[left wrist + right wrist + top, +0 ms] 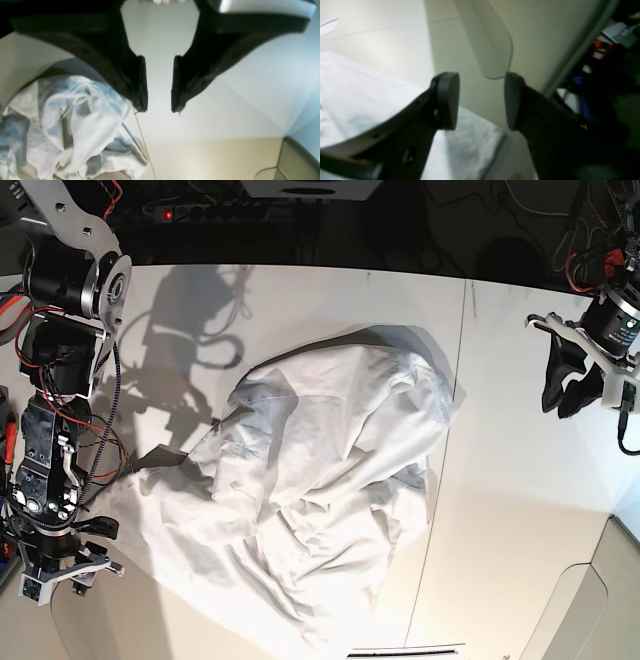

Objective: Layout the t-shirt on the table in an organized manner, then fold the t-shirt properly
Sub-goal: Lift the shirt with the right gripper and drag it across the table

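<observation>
The white t-shirt (320, 490) lies crumpled in a wrinkled heap in the middle of the table (520, 510). My left gripper (565, 405) hovers off to the shirt's right, over bare tabletop. In the left wrist view that gripper (159, 110) is open and empty, with the bunched shirt (75, 130) at its lower left. My right gripper (108, 548) is at the shirt's lower-left edge. Seen from the right wrist, this gripper (481, 100) stands open with nothing between its pads, well above a corner of the shirt (357, 100).
A thin dark seam (440, 480) runs across the table beside the shirt. Beige cut-out corner panels sit at the near right (590, 610) and under the right gripper (492, 45). Cables and electronics (250, 210) lie beyond the dark far edge.
</observation>
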`<state>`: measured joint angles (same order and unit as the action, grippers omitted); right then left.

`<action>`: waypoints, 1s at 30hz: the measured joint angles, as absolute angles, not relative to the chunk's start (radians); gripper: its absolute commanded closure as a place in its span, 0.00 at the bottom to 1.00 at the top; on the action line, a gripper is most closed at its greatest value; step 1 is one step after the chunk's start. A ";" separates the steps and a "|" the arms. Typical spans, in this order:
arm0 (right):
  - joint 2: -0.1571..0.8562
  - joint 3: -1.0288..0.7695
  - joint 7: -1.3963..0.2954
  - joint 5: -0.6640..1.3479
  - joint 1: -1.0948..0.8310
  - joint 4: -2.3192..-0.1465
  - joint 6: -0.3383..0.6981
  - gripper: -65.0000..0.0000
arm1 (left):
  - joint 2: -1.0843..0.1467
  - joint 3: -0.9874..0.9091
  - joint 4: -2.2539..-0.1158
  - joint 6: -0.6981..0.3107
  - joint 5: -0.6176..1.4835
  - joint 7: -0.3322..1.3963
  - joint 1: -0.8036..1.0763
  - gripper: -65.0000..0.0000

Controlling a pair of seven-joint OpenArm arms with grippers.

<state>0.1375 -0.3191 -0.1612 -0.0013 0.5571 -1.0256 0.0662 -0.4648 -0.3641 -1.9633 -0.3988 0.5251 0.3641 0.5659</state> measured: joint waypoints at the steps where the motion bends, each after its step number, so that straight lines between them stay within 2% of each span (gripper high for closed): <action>1: 0.138 -0.319 -0.173 0.038 0.557 -1.026 0.118 0.58 | -0.464 -0.364 -1.963 -0.403 0.528 0.366 0.554 0.69; 2: 0.135 -0.319 -0.199 0.076 0.557 -1.027 0.174 0.65 | -0.465 -0.364 -1.963 -0.402 0.528 0.367 0.547 0.69; 4: 0.127 -0.319 -0.290 0.165 0.557 -1.028 0.307 0.92 | -0.465 -0.364 -1.963 -0.402 0.531 0.367 0.530 0.69; 5: 0.122 -0.319 -0.346 0.227 0.555 -1.028 0.387 1.00 | -0.465 -0.364 -1.963 -0.403 0.532 0.368 0.522 0.69; 7: 0.105 -0.317 -0.474 0.378 0.545 -1.031 0.500 1.00 | -0.465 -0.364 -1.963 -0.405 0.532 0.369 0.514 0.69; 9: 0.084 -0.317 -0.613 0.511 0.528 -1.035 0.552 1.00 | -0.464 -0.364 -1.963 -0.405 0.532 0.375 0.500 0.69; 17: -0.009 -0.266 -0.893 0.822 0.295 -1.249 0.571 1.00 | -0.462 -0.364 -1.900 -0.412 0.532 0.386 0.461 0.69; 21: -0.012 -0.121 -0.912 0.840 0.150 -1.393 0.575 1.00 | -0.462 -0.364 -1.794 -0.413 0.569 0.389 0.419 0.72; 22: -0.012 -0.082 -0.913 0.831 0.120 -1.429 0.577 1.00 | -0.461 -0.364 -1.764 -0.412 0.583 0.392 0.407 0.78; 24: -0.011 -0.004 -0.911 0.797 0.066 -1.499 0.577 1.00 | -0.459 -0.364 -1.711 -0.420 0.603 0.404 0.381 0.99; 27: -0.011 0.106 -0.898 0.707 0.012 -1.591 0.578 1.00 | -0.459 -0.363 -1.668 -0.479 0.636 0.420 0.334 1.00; 30: -0.011 0.210 -0.826 0.595 -0.020 -1.650 0.575 1.00 | -0.466 -0.320 -1.661 -0.484 0.638 0.430 0.262 1.00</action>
<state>-0.0113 0.2096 -0.8261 0.5949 -0.0196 -1.6497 0.5755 -0.4664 -0.3202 -1.6611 -0.4839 0.6384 0.4301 0.2619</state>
